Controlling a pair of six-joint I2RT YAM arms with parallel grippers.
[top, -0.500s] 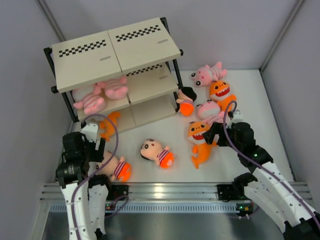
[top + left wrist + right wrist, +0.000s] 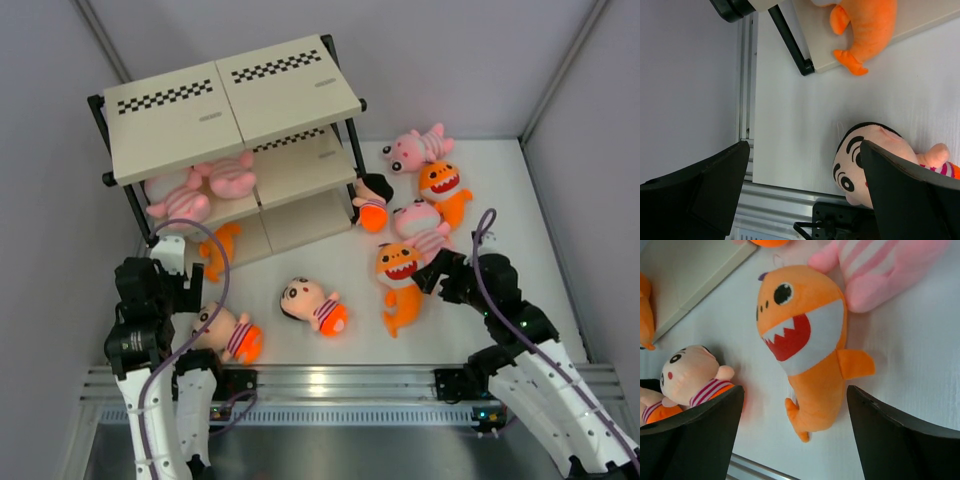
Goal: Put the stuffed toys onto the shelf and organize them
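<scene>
Hovering spread and empty, the right hand (image 2: 795,395) is straddling the orange shark (image 2: 805,340) on the surface (image 2: 510,200), well apart from the shelf (image 2: 230,100), while the left hand (image 2: 805,150) is gaping beside a doll (image 2: 865,160); closing off-centre is likely risking snagging the pink striped toy (image 2: 885,270) just beside the shark.

No legible text, label, brand, number or sign appears in any view. The clearest printed marking is the black-and-white checkered strip (image 2: 165,97) along the board edges of the shelf (image 2: 290,100), at 11 o'clock in the top view. It is pattern only, no characters.
</scene>
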